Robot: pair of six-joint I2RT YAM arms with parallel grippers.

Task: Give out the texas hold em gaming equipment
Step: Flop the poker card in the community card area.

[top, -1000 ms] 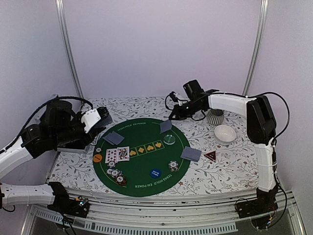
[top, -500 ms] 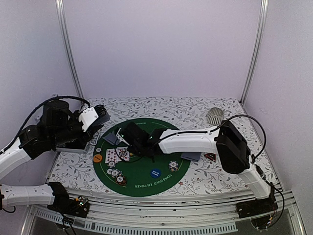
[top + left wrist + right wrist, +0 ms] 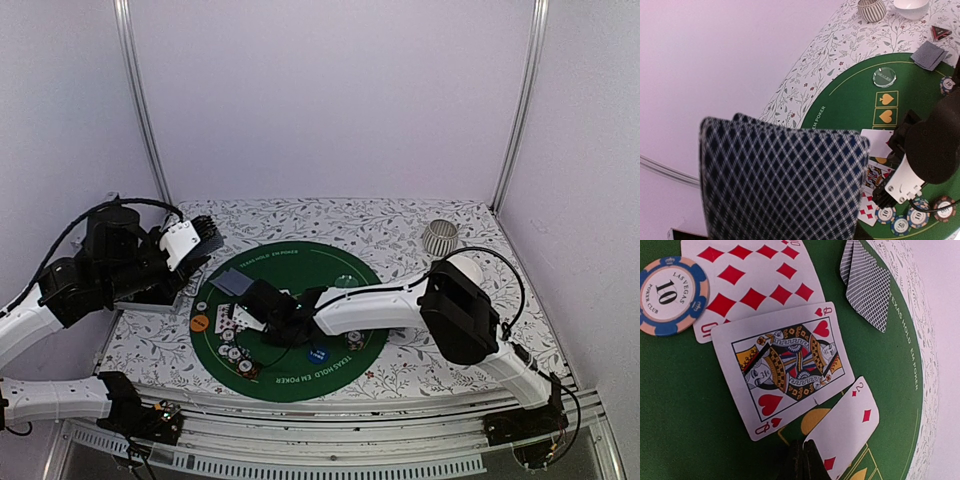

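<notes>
Your right gripper (image 3: 800,461) is pinched closed on the near edge of a face-up two of diamonds card (image 3: 847,420). That card lies tilted, overlapping a corner of the queen of hearts card (image 3: 782,367) on the round green felt mat (image 3: 680,405). Your left gripper (image 3: 196,242) clamps a fanned stack of blue-checked-back cards (image 3: 785,185), raised beside the mat's left edge.

Lab test booth — bare panel walls (image 3: 330,100)
</notes>
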